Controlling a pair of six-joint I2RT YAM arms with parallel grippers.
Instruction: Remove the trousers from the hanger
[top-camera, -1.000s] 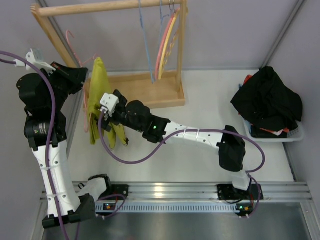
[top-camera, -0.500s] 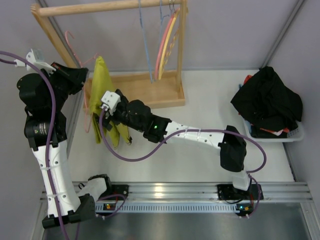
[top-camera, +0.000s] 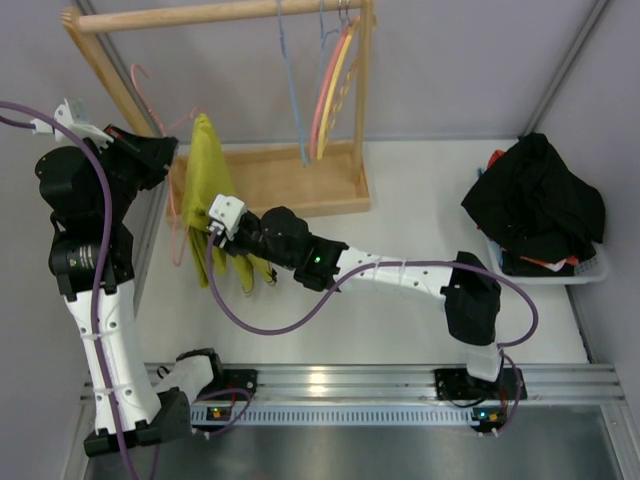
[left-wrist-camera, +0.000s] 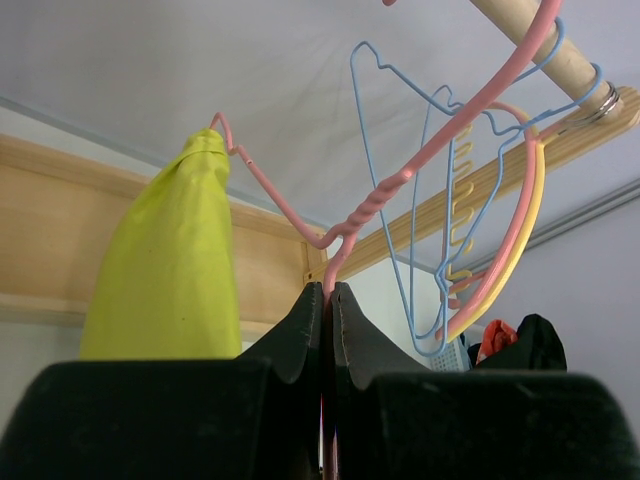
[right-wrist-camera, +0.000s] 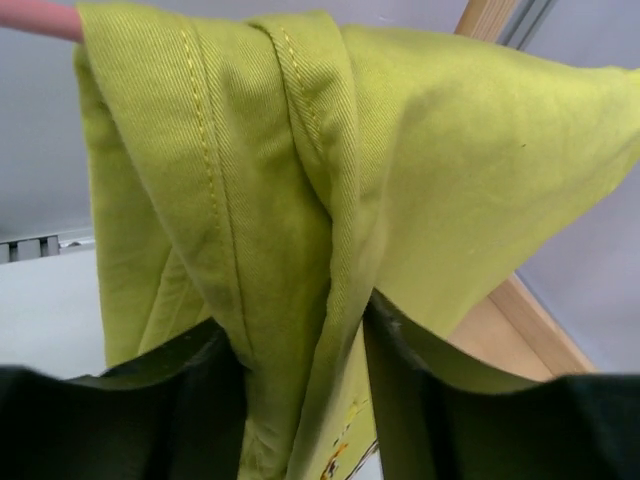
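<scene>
Clenched left jaws, in the left wrist view, pinch the thin pink wire of the hanger (left-wrist-camera: 383, 197) just below its twisted neck, the two dark fingers (left-wrist-camera: 295, 335) pressed together on it. From the hanger's left shoulder the trousers (left-wrist-camera: 170, 270) hang as a folded yellow-green drape. Behind them, a wooden rail (left-wrist-camera: 545, 50) carries blue wire hangers (left-wrist-camera: 413, 220) and thicker pink-and-yellow hangers (left-wrist-camera: 522, 225).

Right wrist view: the right jaws are closing on a bunched, stitched fold of the trousers, with fabric filling the gap and touching both dark fingers (right-wrist-camera: 175, 400). The cloth drapes over the hanger's pink bar, which shows at the upper left corner.

Top view: the left arm stands raised at the left edge, holding the hanger beside a wooden rack (top-camera: 290, 178). The right arm reaches across the table (top-camera: 420, 210) to the hanging trousers. Well apart, at the right, a black clothing heap (top-camera: 535, 200) fills a basket (top-camera: 592, 270).
</scene>
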